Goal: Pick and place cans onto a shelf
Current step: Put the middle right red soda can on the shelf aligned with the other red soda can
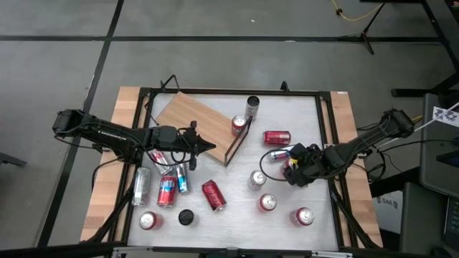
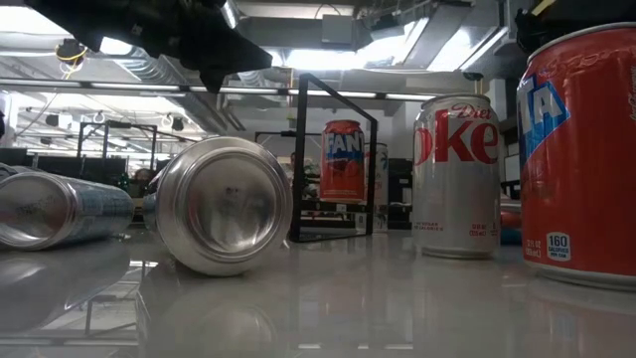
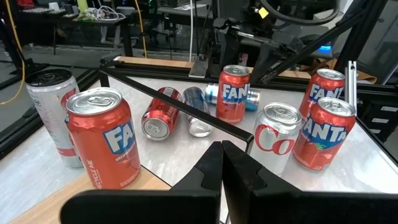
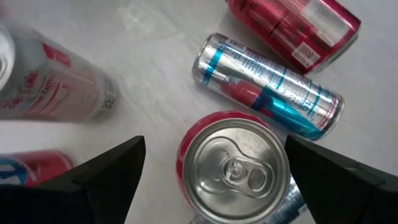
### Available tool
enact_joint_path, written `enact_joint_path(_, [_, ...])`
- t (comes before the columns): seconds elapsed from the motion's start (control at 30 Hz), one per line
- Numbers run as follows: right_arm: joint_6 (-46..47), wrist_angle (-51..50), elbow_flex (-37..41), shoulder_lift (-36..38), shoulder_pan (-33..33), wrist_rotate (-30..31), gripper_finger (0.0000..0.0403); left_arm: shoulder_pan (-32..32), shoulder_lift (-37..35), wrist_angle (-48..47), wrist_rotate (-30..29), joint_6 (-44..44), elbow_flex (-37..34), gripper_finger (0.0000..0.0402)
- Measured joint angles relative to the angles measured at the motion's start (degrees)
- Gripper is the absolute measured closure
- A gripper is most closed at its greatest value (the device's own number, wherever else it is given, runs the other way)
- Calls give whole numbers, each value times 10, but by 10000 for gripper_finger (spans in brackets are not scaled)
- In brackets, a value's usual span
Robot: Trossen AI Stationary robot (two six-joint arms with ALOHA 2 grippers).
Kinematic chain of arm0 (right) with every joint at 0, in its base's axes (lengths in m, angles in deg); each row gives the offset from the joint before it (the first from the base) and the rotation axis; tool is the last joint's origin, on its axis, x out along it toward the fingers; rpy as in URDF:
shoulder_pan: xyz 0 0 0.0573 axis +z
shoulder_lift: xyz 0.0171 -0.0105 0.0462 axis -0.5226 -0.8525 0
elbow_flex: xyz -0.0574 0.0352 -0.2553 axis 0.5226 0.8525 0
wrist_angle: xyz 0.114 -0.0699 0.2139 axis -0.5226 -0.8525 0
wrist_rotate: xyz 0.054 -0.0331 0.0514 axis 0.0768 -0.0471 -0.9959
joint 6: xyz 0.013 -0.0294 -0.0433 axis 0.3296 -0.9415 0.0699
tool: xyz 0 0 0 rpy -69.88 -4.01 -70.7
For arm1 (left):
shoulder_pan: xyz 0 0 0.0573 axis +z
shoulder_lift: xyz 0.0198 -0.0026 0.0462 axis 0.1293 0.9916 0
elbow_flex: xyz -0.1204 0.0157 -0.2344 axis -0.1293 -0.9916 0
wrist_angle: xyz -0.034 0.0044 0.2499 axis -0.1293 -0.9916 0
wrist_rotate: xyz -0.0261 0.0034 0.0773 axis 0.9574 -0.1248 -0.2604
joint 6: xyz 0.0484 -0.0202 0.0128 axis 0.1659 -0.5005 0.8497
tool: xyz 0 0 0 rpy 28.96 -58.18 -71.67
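Note:
The shelf (image 1: 193, 118) is a light-brown board with a black frame (image 1: 240, 141) at its right end. On that end stands a red can (image 1: 239, 125), and a slim silver can (image 1: 252, 107) stands on the table just behind the shelf. My right gripper (image 4: 214, 149) is open and points steeply down over an upright red can (image 4: 236, 165). Its fingers stand on either side of the can's silver top without touching it. Beside that can lie a blue-and-silver can (image 4: 267, 84) and a red can (image 4: 292, 22). My left gripper (image 3: 222, 168) hangs shut over the shelf's near edge (image 1: 206, 146), holding nothing.
Upright cans stand at the right: a silver one (image 1: 258, 179) and two red ones (image 1: 267, 203) (image 1: 304, 216). Under the left arm lie several cans (image 1: 167, 190), and a red one (image 1: 214, 195) lies mid-table. A black disc (image 1: 186, 216) and another red can (image 1: 148, 220) sit near the front.

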Motion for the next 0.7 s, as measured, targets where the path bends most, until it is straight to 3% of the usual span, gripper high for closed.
enact_joint_path(0.3, [130, -26, 0, -4, 0, -20, 29, 0, 0, 0, 0, 0, 0, 401])
enact_joint_path(0.7, [171, -16, 0, -27, 0, -40, 29, 0, 0, 0, 0, 0, 0, 401])
